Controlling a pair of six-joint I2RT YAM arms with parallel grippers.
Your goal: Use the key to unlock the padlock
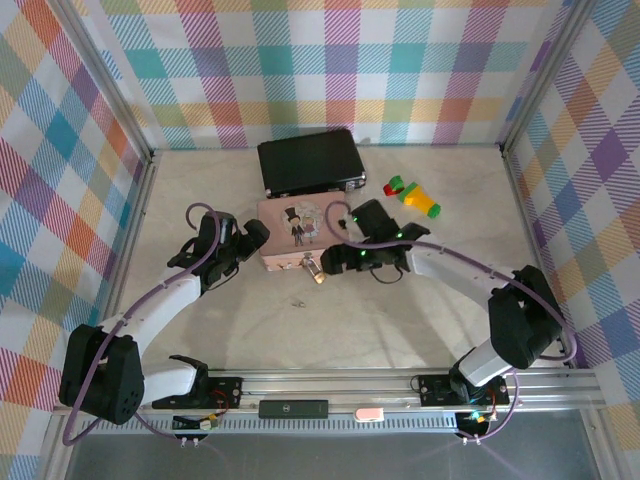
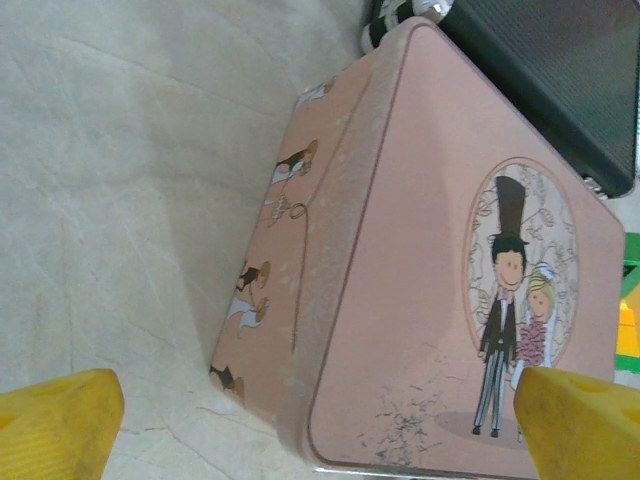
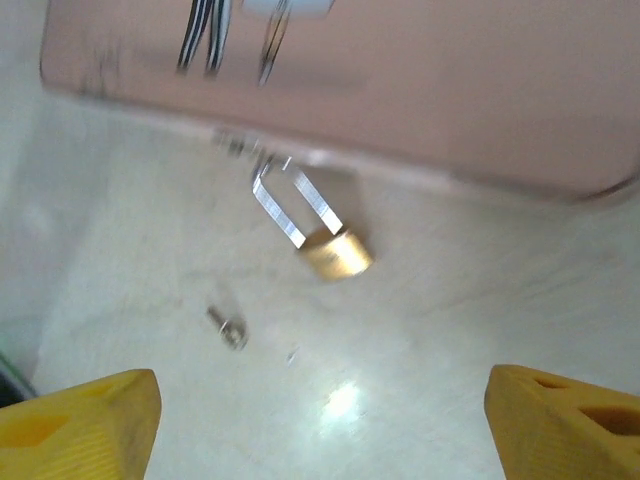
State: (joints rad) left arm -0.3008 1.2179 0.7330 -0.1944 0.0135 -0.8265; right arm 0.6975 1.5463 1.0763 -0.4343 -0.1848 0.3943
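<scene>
Our left gripper (image 2: 320, 430) and right gripper (image 3: 320, 420) both stand spread, grasping nothing. The padlock (image 3: 335, 250) hangs at the pink tin's (image 2: 400, 300) front edge. The key (image 3: 230, 330) lies at its seven o'clock, so we should lower the right gripper squarely over it and pinch gently.

A pink rectangular metal tin (image 2: 420, 300) lies on the pale, marbled worktop (image 2: 120, 200). Its lid faces the camera and bears an oval picture of a cartoon groom in a top hat beside a blonde bride. Small cartoon figures run along its side wall, and grey scuffs mark the lid near its lower edge. A black textured case (image 2: 560, 70) sits just beyond the tin's far corner. The left end effector (image 2: 318, 428) stands spread wide, its yellow fingertips (image 2: 55, 420) in the two lower corners and gripping nothing.
</scene>
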